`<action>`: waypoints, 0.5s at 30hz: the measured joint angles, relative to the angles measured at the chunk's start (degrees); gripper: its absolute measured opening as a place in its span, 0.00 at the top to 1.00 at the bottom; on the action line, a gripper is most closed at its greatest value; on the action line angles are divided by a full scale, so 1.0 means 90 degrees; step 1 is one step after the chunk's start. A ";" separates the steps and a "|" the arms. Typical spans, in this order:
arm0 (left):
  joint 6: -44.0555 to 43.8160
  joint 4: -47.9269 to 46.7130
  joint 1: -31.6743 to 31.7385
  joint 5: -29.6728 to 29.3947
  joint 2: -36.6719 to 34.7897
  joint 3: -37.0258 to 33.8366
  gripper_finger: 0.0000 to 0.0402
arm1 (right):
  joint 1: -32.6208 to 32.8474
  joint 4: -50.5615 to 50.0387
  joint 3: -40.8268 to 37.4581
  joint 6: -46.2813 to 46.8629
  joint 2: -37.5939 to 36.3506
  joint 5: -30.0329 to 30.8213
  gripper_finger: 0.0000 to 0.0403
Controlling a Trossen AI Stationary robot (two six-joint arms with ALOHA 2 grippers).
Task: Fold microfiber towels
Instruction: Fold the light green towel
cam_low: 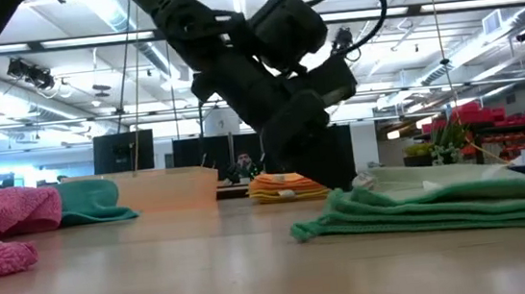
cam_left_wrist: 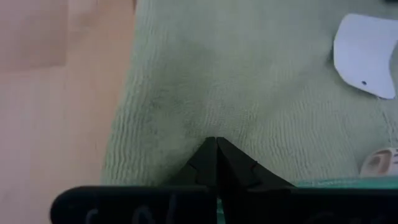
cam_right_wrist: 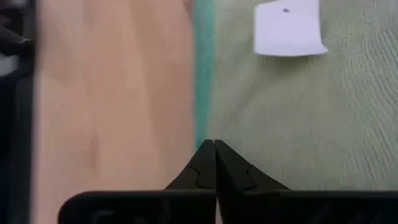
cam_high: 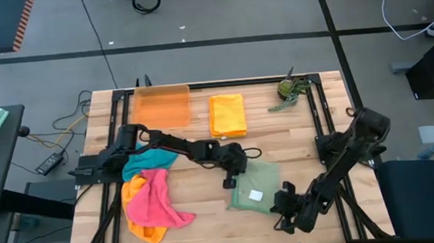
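A sage green towel (cam_high: 257, 184) lies folded in several layers on the table's near middle, its white tag (cam_high: 255, 195) facing up. My left gripper (cam_high: 228, 182) is shut at the towel's left edge; the low view shows it slanting down onto the left end (cam_low: 346, 189) of the stack. My right gripper (cam_high: 279, 206) is shut at the towel's near right corner, beside the teal hem (cam_right_wrist: 204, 93). A folded yellow towel (cam_high: 227, 114) lies flat at the back. My left gripper has its shut fingertips (cam_left_wrist: 208, 152) on the green towel's top layer (cam_left_wrist: 214, 124), just inside its left edge, slanting down from the table's left. Faint creases run to the tips. The towel rests flat on the table. My right gripper meets the green towel at its teal hem (cam_right_wrist: 205, 134), the shut tips slanting down from the table's near right. The fingers hide whether cloth lies between them. The towel lies flat on the table.
A translucent orange tray (cam_high: 161, 106) stands at the back left. A heap of teal (cam_high: 149, 159), pink (cam_high: 155, 200) and orange (cam_high: 136, 191) towels lies at the near left. A small potted plant (cam_high: 292, 91) stands at the back right. Bare wood shows between heap and green towel.
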 joint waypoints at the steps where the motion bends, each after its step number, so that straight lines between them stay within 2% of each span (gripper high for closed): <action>1: 0.0001 -0.0093 -0.0001 0.0048 -0.0073 -0.0014 0.97 | 0.0007 -0.0160 0.0000 -0.0130 -0.0210 0.0010 1.00; 5: 0.0034 -0.0363 -0.0065 0.0110 -0.0503 -0.0025 0.99 | -0.0004 -0.0862 0.0007 -0.0621 -0.1234 0.0130 0.95; 10: -0.0066 -0.0906 -0.0075 0.0150 -0.1062 -0.0017 0.95 | 0.0001 -0.2020 -0.0053 -0.0682 -0.2491 0.0767 0.91; 12: 0.0073 -0.0723 -0.0054 0.0148 -0.1134 -0.0085 0.95 | -0.0033 -0.2356 -0.0227 -0.0780 -0.2827 0.1025 0.91; 15: 0.0067 0.0167 0.0085 0.0152 -0.0993 -0.0247 0.98 | -0.0202 -0.2199 -0.0808 -0.0772 -0.3219 0.1112 0.91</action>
